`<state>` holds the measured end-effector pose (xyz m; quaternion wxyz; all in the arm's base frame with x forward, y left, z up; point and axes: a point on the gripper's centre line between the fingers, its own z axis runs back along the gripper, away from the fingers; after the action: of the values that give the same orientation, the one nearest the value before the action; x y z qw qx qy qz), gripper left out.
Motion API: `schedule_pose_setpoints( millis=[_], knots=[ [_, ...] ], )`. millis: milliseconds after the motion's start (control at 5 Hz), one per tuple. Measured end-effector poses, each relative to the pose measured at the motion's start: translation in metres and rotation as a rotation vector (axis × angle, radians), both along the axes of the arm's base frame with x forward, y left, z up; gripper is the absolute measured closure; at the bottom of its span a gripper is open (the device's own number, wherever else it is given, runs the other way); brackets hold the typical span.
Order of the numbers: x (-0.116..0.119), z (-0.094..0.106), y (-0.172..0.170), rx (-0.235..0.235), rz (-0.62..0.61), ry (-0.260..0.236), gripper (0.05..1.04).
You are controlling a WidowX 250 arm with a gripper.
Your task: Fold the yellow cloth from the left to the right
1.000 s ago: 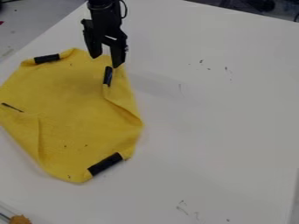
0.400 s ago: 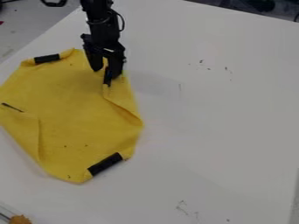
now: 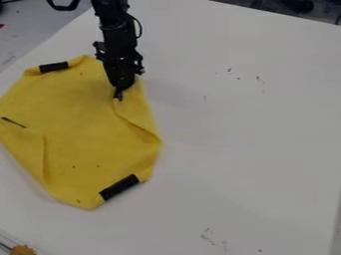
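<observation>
The black gripper [image 3: 121, 85] hangs down at the cloth's upper right corner, its fingers brought together on the black-taped corner there. The yellow cloth [image 3: 86, 124] lies on the left half of the table, with a crease along its right side below the gripper and a fold at its lower left. Black tape marks its top left corner and its bottom right corner; a thin dark strip shows at its left edge. Most of the tape at the gripped corner is hidden by the gripper.
The white table [image 3: 246, 134] extends to the right of the cloth, with small dark marks on its surface. An orange-brown object [image 3: 23, 250] sits at the bottom left corner. The table's far edge runs across the top right.
The gripper has come down onto the cloth's upper right corner, and its fingers, apart before, have shut on it. That corner has shifted slightly left.
</observation>
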<state>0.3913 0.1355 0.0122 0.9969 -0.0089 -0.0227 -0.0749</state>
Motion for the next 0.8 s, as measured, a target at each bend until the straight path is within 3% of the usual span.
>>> schedule_pose_setpoints(
  millis=[200,400,800],
  knots=[
    [0.0,0.004,-0.002,0.031,-0.011,0.029,0.941],
    [0.002,0.013,-0.001,0.067,-0.008,0.015,1.015],
    [-0.011,0.055,0.007,0.165,0.019,-0.044,1.022]
  ],
)
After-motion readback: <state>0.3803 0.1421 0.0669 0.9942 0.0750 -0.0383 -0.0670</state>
